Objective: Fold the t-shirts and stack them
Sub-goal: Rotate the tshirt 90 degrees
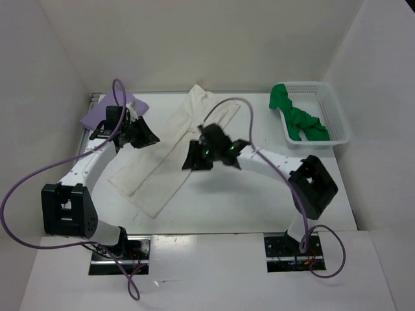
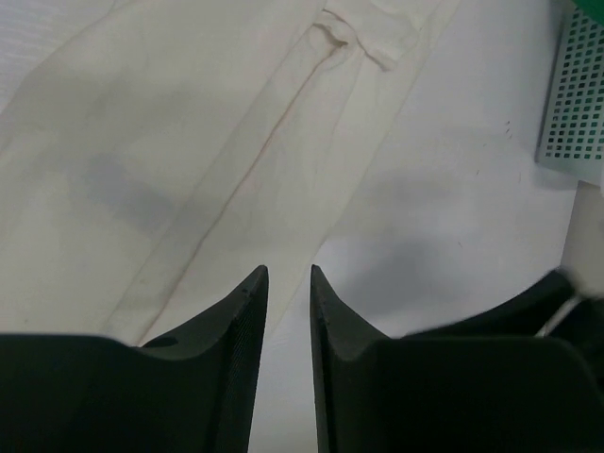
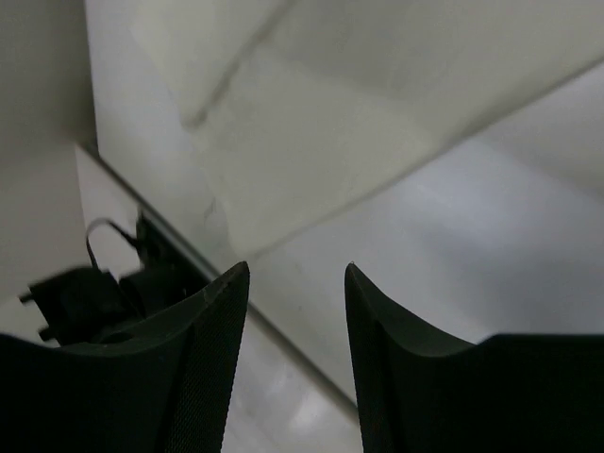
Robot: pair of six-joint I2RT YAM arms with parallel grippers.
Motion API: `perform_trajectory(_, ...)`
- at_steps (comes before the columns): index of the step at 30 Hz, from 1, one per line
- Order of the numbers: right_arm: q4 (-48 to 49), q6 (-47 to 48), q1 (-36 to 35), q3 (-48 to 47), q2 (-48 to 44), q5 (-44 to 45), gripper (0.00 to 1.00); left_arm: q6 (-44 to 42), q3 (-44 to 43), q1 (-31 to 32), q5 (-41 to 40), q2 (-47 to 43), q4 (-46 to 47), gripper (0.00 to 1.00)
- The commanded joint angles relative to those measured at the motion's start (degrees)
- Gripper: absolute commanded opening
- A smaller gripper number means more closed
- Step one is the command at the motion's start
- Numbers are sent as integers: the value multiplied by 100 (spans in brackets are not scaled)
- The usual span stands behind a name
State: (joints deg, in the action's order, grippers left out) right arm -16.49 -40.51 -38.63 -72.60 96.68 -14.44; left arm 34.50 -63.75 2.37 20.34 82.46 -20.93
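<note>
Your right gripper is partly open and empty, raised off the table over the middle of the white shirt. Your left gripper is parted only a crack, with nothing in it, and hangs well above that shirt's left side. The white shirt lies flat as a long diagonal strip, apparently folded lengthwise. The purple shirt sits in the back left corner, and the green shirt is bunched in the basket.

Expect light, limp cloth that sags and drags along the table. To keep the layers together, pinch the two corners of one short end, one per gripper, through every layer.
</note>
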Motion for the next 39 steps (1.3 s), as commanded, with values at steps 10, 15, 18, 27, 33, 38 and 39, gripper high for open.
perform_trajectory(10,2052,-2090,-1901,1063,991,-50,58,-251,73,-61,-127,-54,-43,33)
perform_trajectory(15,2625,-2566,-2087,985,1676,257,57,-251,73,-61,-127,-54,-43,34)
perform_trajectory(18,2625,-2786,-2087,879,2002,406,45,-199,73,-61,-127,-54,10,34)
perform_trajectory(27,2116,-2682,-2087,571,2373,653,0,-198,47,-61,-127,7,71,36)
perform_trajectory(33,1703,-2076,-2017,1904,1030,636,0,-198,-129,-61,-127,315,202,37)
perform_trajectory(38,1088,-1496,-1702,2873,-122,170,0,-137,-392,52,-127,868,396,39)
perform_trajectory(39,878,-1425,-1639,3083,-237,117,0,-137,-532,53,-179,973,457,41)
